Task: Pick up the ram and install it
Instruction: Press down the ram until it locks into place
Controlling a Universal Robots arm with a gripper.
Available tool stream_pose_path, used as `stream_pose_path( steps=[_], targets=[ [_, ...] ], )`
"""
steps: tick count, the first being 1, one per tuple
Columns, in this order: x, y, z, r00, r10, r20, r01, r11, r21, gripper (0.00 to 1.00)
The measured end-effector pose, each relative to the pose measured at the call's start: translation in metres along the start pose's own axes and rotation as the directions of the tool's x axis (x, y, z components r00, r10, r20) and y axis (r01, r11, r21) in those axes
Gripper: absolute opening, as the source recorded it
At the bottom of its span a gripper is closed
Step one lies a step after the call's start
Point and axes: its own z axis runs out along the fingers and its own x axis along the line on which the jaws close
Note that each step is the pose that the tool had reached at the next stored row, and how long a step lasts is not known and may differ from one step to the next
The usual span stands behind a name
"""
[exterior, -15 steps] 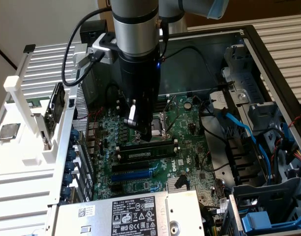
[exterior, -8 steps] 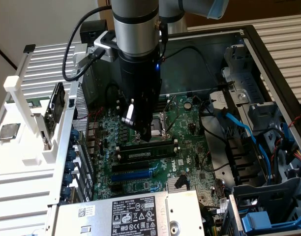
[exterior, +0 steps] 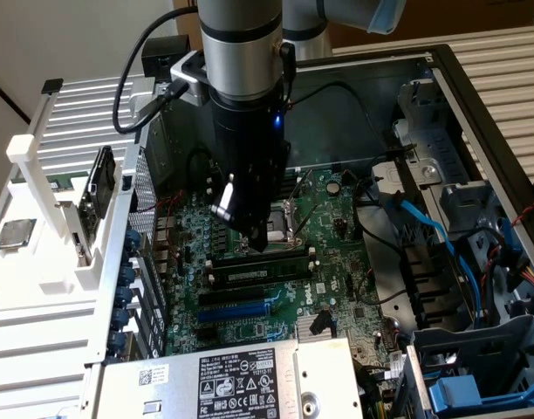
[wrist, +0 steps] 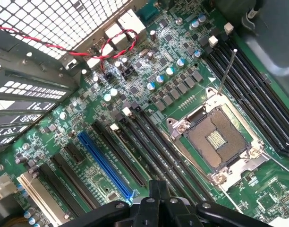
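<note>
Gripper (wrist: pixel 156 208) nearest us, fingers clenched on nothing, poised over the motherboard (exterior: pixel 337 262), the ram (exterior: pixel 260 271) seated in a slot just beside the empty processor socket (wrist: pixel 215 142).

Slatted white worktop (exterior: pixel 40 305) bearing open computer case (exterior: pixel 476 96), white rack (exterior: pixel 53 209), and square silver processor chip (exterior: pixel 14 233).

open motherboard (exterior: pixel 249 288) bay, drive cage (exterior: pixel 476 375) and blue cables (exterior: pixel 424 227) crowding exterior view's right

Bright even light, soft shadows, slight blur, socket glare
</note>
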Motion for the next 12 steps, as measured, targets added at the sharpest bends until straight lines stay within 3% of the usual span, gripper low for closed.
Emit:
stream_pose_path(
  steps=[7,12],
  targets=[
    [0.0000,0.0000,0.0000,0.9948,0.101,-0.0031,-0.101,0.9948,-0.0040,0.10],
    [0.0000,0.0000,0.0000,0.9834,0.181,-0.0058,-0.181,0.9834,-0.0069,0.10]
  ],
)
